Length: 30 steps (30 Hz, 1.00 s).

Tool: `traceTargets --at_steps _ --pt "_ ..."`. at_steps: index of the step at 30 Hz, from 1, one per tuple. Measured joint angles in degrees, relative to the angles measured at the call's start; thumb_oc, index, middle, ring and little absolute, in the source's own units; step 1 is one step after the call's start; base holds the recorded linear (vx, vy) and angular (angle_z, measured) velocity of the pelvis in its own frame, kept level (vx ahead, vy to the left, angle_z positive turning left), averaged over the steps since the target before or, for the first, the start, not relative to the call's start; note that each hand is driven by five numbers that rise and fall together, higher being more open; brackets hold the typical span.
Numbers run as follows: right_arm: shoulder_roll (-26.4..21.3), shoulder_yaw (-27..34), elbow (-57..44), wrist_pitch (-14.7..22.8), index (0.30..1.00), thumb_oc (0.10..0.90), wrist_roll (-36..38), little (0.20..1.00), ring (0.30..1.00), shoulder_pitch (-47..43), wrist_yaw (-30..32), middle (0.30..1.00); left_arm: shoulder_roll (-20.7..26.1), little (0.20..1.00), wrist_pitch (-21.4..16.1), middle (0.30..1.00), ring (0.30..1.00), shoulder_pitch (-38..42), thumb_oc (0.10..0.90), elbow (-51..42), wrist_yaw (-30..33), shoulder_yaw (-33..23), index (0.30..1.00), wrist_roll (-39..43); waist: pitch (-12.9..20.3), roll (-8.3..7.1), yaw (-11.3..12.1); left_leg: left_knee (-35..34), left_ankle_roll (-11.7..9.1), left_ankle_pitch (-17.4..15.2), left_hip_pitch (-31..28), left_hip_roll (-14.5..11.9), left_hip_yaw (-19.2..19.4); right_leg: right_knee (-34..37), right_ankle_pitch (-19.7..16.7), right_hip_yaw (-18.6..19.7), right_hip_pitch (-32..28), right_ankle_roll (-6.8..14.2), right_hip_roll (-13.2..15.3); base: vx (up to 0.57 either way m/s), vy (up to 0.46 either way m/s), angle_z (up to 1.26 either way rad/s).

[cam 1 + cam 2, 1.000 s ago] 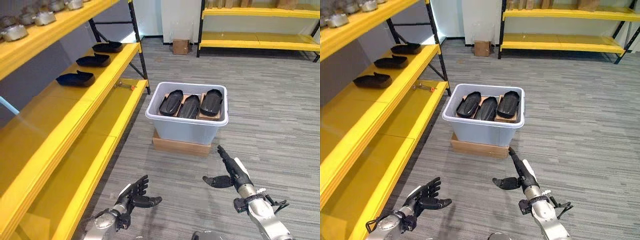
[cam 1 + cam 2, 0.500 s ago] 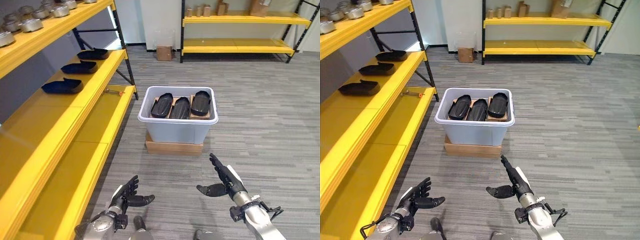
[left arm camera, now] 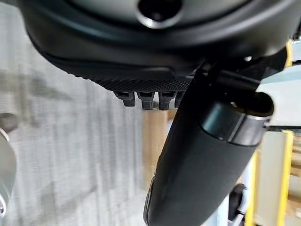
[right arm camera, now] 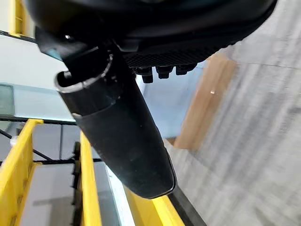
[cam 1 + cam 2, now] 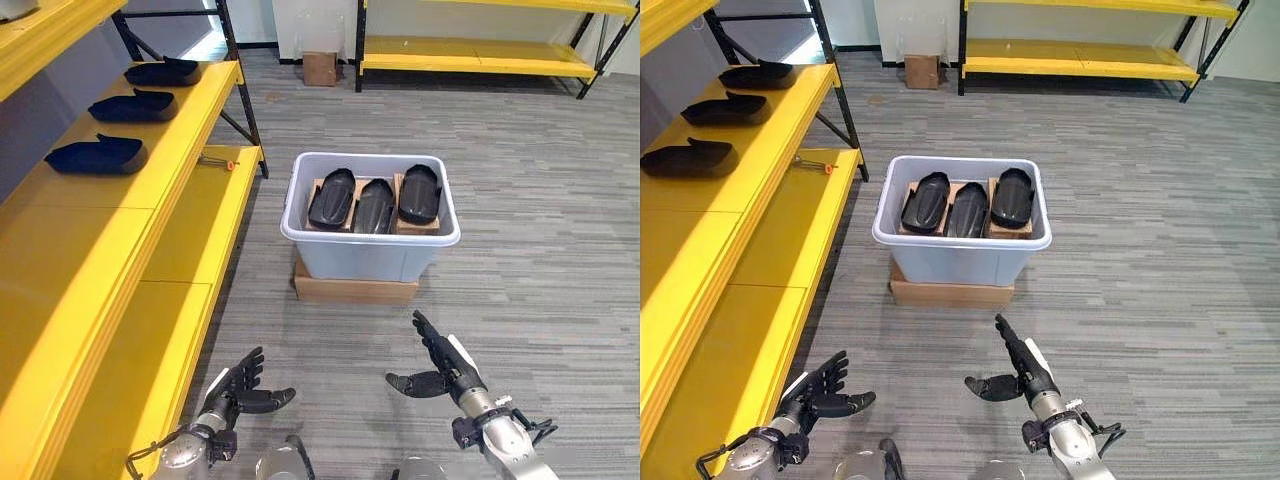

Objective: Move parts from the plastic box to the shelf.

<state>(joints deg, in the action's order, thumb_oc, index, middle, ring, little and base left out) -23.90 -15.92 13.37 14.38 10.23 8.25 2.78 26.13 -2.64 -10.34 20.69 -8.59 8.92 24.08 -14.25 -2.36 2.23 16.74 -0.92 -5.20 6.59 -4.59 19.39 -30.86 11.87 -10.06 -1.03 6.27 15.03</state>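
**Three parts in the box, three on the shelf, both hands empty**

A pale grey plastic box (image 5: 370, 245) stands on the floor on a flat cardboard base (image 5: 355, 289), which shows along the box's near lower edge. Inside lie three black moulded parts (image 5: 375, 204) side by side, long ways front to back, resting on brown cardboard; the left one touches the middle one, and the right one sits a little farther back.

Along the left runs a yellow shelf (image 5: 90, 240) on black uprights. On its middle level three more black parts (image 5: 96, 154) lie in a row toward the far end, each apart from the next. On the lower level, near its far corner, lies a small tool with an orange tip (image 5: 217, 161).

The floor (image 5: 540, 200) is grey striped carpet. At the far wall stands a second yellow rack (image 5: 480, 58), with a small cardboard carton (image 5: 320, 68) on the floor just beside its left end.

The left hand (image 5: 238, 388) and the right hand (image 5: 440, 366) hover high above the floor, well short of the box, fingers spread apart and holding nothing
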Motion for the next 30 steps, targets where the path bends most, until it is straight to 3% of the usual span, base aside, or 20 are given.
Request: traceTargets --at_steps 1,3,4,5,7,8,9,10,12,13,14,15,17,18,22,23,25,26,27,30 --pt "0.3 -0.1 1.0 -0.1 1.000 0.900 0.0 1.000 1.000 -1.5 0.7 1.000 0.2 1.000 -0.2 1.000 1.000 -0.1 0.900 -0.5 -0.5 0.3 1.000 0.2 0.1 -0.30 0.1 -4.0 4.0 2.4 -2.0 1.3 2.2 -3.4 1.4 1.6 1.5 4.8 1.5 0.22 0.083 -0.16" --pt "0.7 -0.3 0.1 0.2 1.000 0.900 0.0 1.000 1.000 -2.1 0.8 1.000 0.7 1.000 -0.3 1.000 1.000 0.0 0.900 -0.5 -0.6 0.2 1.000 0.3 0.2 -0.19 0.1 -4.7 5.0 1.9 -3.2 1.9 2.7 -10.3 2.5 2.1 2.8 7.1 -0.6 0.23 0.095 -0.15" --pt "1.1 -0.4 -0.3 0.4 1.000 0.900 0.0 1.000 1.000 -2.2 1.1 1.000 2.0 1.000 -0.3 1.000 1.000 0.3 0.900 -0.5 -0.8 0.4 1.000 0.4 1.1 -1.59 0.8 -5.6 5.2 1.8 -3.9 2.9 3.0 -19.3 0.4 3.2 5.0 9.8 -3.4 0.15 0.068 -0.11" --pt "1.1 -0.3 -0.5 0.5 1.000 0.900 0.0 1.000 1.000 -2.3 1.5 1.000 2.5 1.000 -0.3 1.000 1.000 0.5 0.900 -0.6 -0.8 0.4 1.000 0.4 1.7 -2.44 1.5 -5.7 5.1 1.8 -3.8 3.5 3.6 -18.8 -2.7 2.3 5.4 8.3 -4.7 0.17 0.095 -0.21" --pt "1.3 -0.1 0.1 0.4 1.000 0.900 0.0 1.000 1.000 -3.9 2.8 1.000 2.2 1.000 -0.3 1.000 1.000 0.4 0.900 -0.3 -0.8 0.5 1.000 0.4 1.9 -0.89 1.5 -2.5 6.4 0.9 -2.5 2.0 3.7 -17.7 -7.0 1.3 5.9 8.1 -5.7 0.14 0.045 -0.26" --pt "1.4 0.0 -0.1 0.5 1.000 0.900 0.0 1.000 1.000 -3.4 3.4 1.000 2.2 1.000 -0.4 1.000 1.000 -0.2 0.900 -0.6 -0.8 1.1 1.000 0.4 2.3 -0.91 1.3 -3.5 7.3 -0.7 -2.1 3.8 2.4 -19.7 -9.4 1.7 6.8 9.0 -4.9 0.17 -0.026 -0.37" --pt "0.9 0.0 -0.3 0.8 1.000 0.900 -0.1 1.000 1.000 -3.2 3.3 1.000 1.8 1.000 -0.5 1.000 1.000 -1.4 0.900 -0.8 -1.0 1.3 1.000 0.4 2.7 -0.41 1.2 -9.3 7.6 1.0 -5.4 5.3 1.3 -23.5 -11.2 2.6 8.5 9.7 -4.2 0.18 -0.048 -0.34" --pt "1.0 -0.1 -0.4 0.7 1.000 0.900 0.0 1.000 1.000 -2.9 3.4 1.000 1.7 1.000 -0.2 1.000 1.000 -1.6 0.900 -0.5 -0.6 1.5 1.000 0.4 3.0 -0.65 0.7 -9.9 7.9 1.0 -6.3 5.8 1.4 -25.6 -10.2 3.2 9.8 9.5 -3.9 0.25 -0.097 -0.49" --pt "0.7 -0.1 -1.9 0.8 1.000 0.900 -0.1 1.000 1.000 -2.5 3.1 1.000 1.8 1.000 -0.2 1.000 1.000 -2.0 0.900 -0.7 -0.5 1.7 1.000 0.4 2.5 0.82 0.2 -11.4 8.2 0.6 -7.9 5.4 3.1 -23.8 -3.8 0.3 13.9 7.1 -3.2 0.26 -0.165 -0.40" --pt "0.2 -0.1 -2.7 0.8 1.000 0.900 -0.1 1.000 1.000 -2.5 2.5 1.000 1.6 1.000 -0.2 1.000 1.000 -1.6 0.900 -0.7 -0.4 1.8 1.000 0.4 1.8 2.17 -1.5 -12.4 7.2 1.1 -9.0 5.1 3.7 -13.0 -0.2 -6.2 14.7 2.3 -1.8 0.28 -0.223 -0.30" --pt "0.2 -0.1 -2.7 0.8 1.000 0.900 -0.1 1.000 1.000 -2.4 2.3 1.000 1.6 1.000 -0.2 1.000 1.000 -0.8 0.900 -0.6 -0.3 1.8 1.000 0.4 1.5 2.63 -2.3 -12.5 6.9 0.9 -9.8 4.9 4.4 -2.0 -0.8 -9.1 15.2 1.8 -1.3 0.25 -0.190 -0.18" --pt "-0.1 -0.1 -2.7 0.9 1.000 0.900 -0.1 1.000 1.000 -2.0 2.0 1.000 0.9 1.000 -0.1 1.000 1.000 0.7 0.900 0.0 0.4 1.9 1.000 0.5 1.4 2.86 -3.2 -11.9 7.0 -0.5 -10.1 5.0 3.9 4.5 -3.3 -9.6 17.1 3.1 -0.4 0.29 -0.219 -0.06" --pt "-1.0 -0.2 -2.5 0.9 1.000 0.900 -0.1 1.000 1.000 -1.4 1.6 1.000 -1.1 1.000 0.0 1.000 1.000 3.0 0.900 1.6 1.9 2.5 1.000 0.5 0.5 3.82 -4.6 -10.8 7.2 -2.1 -11.5 5.4 2.6 6.2 -9.4 -7.5 21.7 6.0 2.5 0.32 -0.282 0.20" --pt "-1.7 -0.1 -2.5 1.0 1.000 0.900 -0.1 1.000 1.000 -1.3 1.3 1.000 -2.1 1.000 0.2 1.000 1.000 4.2 0.900 1.9 2.3 3.0 1.000 0.5 -0.5 4.02 -5.8 -9.2 7.5 -3.5 -11.9 5.0 1.6 7.9 -12.3 -5.4 23.9 5.8 3.6 0.41 -0.353 0.30" --pt "-1.3 0.5 -2.4 0.4 1.000 0.900 -0.1 1.000 1.000 0.1 1.1 1.000 -2.9 1.000 0.1 1.000 1.000 4.4 0.900 1.9 1.6 4.5 1.000 0.4 -3.0 4.51 -6.8 -3.9 5.2 -7.3 -13.6 1.9 -0.9 12.9 -13.9 -0.3 28.3 4.8 5.9 0.52 -0.437 0.46" --pt "-1.5 0.2 -3.1 0.2 1.000 0.900 -0.1 1.000 1.000 0.9 1.3 1.000 -2.6 1.000 0.1 1.000 1.000 2.8 0.900 1.8 1.2 4.2 1.000 0.4 -2.9 4.33 -6.5 -3.5 3.5 -8.1 -14.7 0.9 -1.7 13.4 -13.7 -1.7 25.9 4.6 5.6 0.62 -0.423 0.43" --pt "-1.1 -0.3 -3.8 0.2 1.000 0.900 -0.1 1.000 1.000 1.1 1.4 1.000 -0.9 1.000 0.1 1.000 1.000 0.1 0.900 1.6 0.5 3.1 1.000 0.5 -2.4 1.17 -5.9 -3.1 0.5 -9.3 -17.1 0.5 -3.0 12.6 -12.5 -4.7 18.2 5.2 5.5 0.39 -0.253 0.45" --pt "-0.6 -0.5 -4.0 0.2 1.000 0.900 -0.1 1.000 1.000 1.3 1.4 1.000 0.2 1.000 0.1 1.000 1.000 -1.1 0.900 1.2 0.3 2.9 1.000 0.5 -1.7 -0.48 -5.3 -3.0 -0.9 -9.9 -17.8 0.9 -3.2 13.9 -10.9 -5.4 14.9 4.8 5.3 0.44 -0.258 0.24" --pt "-1.5 -0.1 -3.8 0.0 1.000 0.900 -0.1 1.000 1.000 0.0 1.5 1.000 -0.7 1.000 0.9 1.000 1.000 -2.2 0.900 1.7 0.3 2.1 1.000 0.5 -1.7 0.70 -4.5 -2.4 -3.1 -11.1 -18.8 -1.1 -3.2 14.4 -17.1 -6.1 14.2 -0.1 3.3 0.42 -0.232 0.09" --pt "-2.9 0.4 -3.8 -0.1 1.000 0.900 0.0 1.000 1.000 -1.5 1.7 1.000 -0.7 1.000 1.4 1.000 1.000 -3.5 0.900 0.4 -1.1 2.2 1.000 0.5 -1.2 2.86 -3.9 -3.3 -4.9 -8.6 -20.1 -6.0 -0.4 10.8 -13.8 -8.3 14.2 -3.9 -0.8 0.29 -0.158 0.06"
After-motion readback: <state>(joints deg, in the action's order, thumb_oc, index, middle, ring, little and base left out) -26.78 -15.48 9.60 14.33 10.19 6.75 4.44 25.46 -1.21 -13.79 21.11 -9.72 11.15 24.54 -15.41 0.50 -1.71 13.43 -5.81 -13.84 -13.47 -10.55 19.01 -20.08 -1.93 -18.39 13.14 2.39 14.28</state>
